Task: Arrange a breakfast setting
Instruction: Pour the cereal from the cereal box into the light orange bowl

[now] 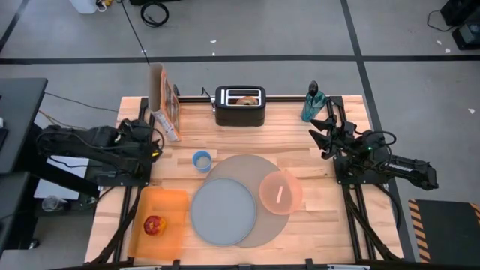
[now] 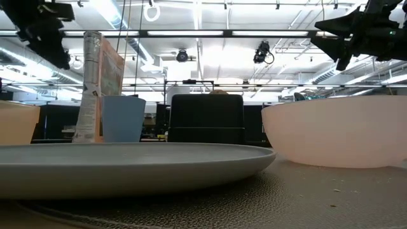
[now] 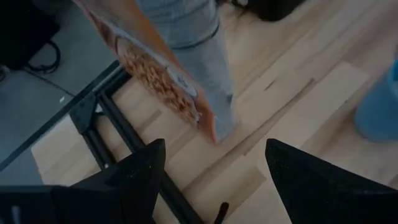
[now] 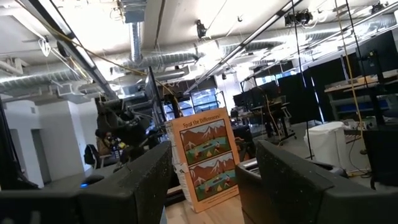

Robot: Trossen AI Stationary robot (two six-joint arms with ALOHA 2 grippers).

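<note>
A round grey mat (image 1: 247, 166) lies at the table's middle near side. A blue-grey plate (image 1: 223, 212) rests on its left part and a translucent pink bowl (image 1: 280, 192) on its right part. A small pale thing lies in the bowl. A red apple (image 1: 154, 225) sits in an orange tray (image 1: 166, 206) at the near left. A bagel (image 1: 245, 99) stands in the black toaster (image 1: 240, 112) at the far edge. My left gripper (image 3: 214, 180) hangs open near the table's left edge, tipped down beside the cereal box (image 3: 180, 74). My right gripper (image 4: 211, 180) hangs open above the table's right side.
The upright cereal box (image 1: 165, 105) stands at the far left. A small blue cup (image 1: 202, 160) sits between it and the mat. A teal bottle (image 1: 312, 103) stands at the far right, close to my right gripper (image 1: 321, 137). Bare wood shows right of the bowl.
</note>
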